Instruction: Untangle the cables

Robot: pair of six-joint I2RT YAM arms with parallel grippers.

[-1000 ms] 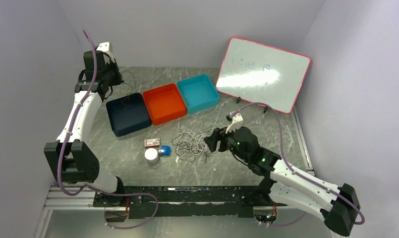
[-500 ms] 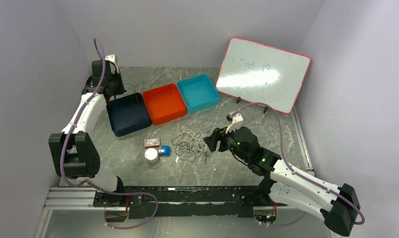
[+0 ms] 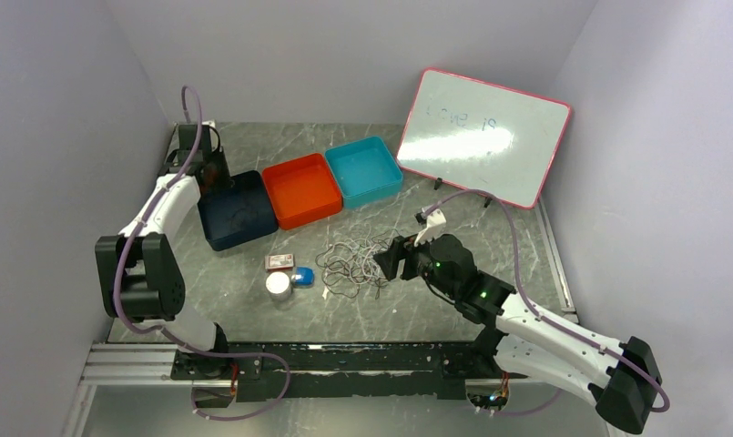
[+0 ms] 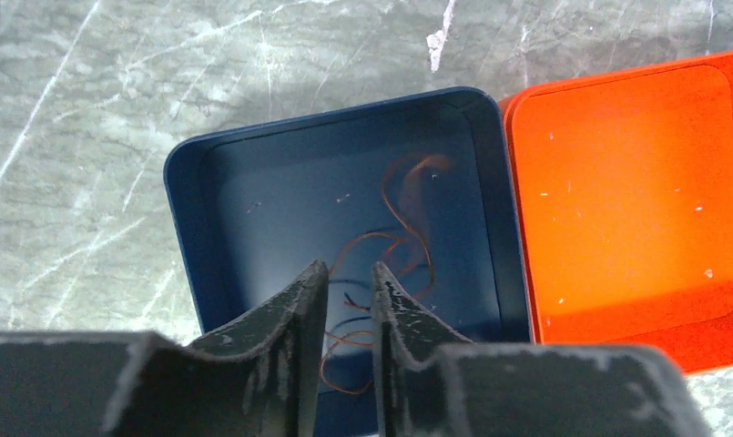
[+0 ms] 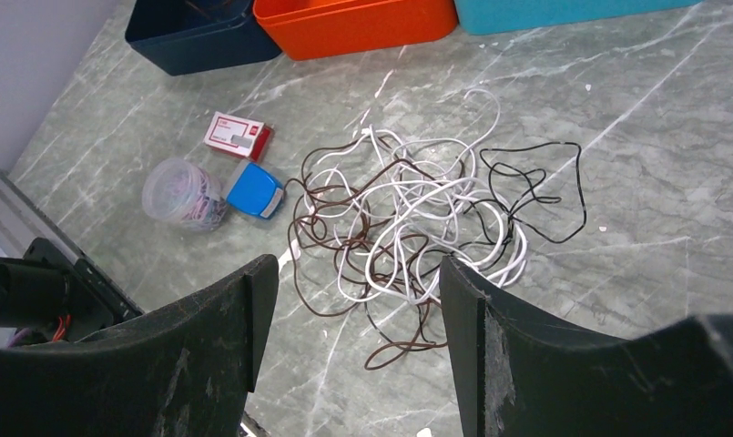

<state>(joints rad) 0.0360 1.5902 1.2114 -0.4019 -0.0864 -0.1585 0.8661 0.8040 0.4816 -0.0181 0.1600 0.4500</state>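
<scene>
Loops of white, black and dark brown make up the cables (image 5: 408, 209). We see them as one loose heap of very thin, limp cords on the desk (image 5: 636, 182), in front of the orange tray (image 3: 300, 191) on the arm-base side. White strands bunch in the middle, a black one swings out in a wide loop at the heap's right edge, and brown ones trail off its near side. The desk is grey and stone-patterned with pale veins.

The orange tray is a shallow, square, smooth plastic box with rounded corners. A navy tray (image 4: 185, 200) of the same shape touches its left side and holds a single reddish-brown cable (image 4: 403, 214) curled on its floor. A teal tray (image 3: 362, 171) sits just beside its right side.

The left pincer (image 4: 349, 269) hangs over the navy tray, its fingers a narrow gap apart and gripping nothing. The right pincer (image 5: 358, 300) stands wide at the heap's right edge, holding nothing.

Also in front of the orange tray, left of the heap, lie a small red-and-white box (image 5: 238, 135), a blue block (image 5: 253, 189) and a clear round tub (image 5: 182, 191) of coloured bits.
</scene>
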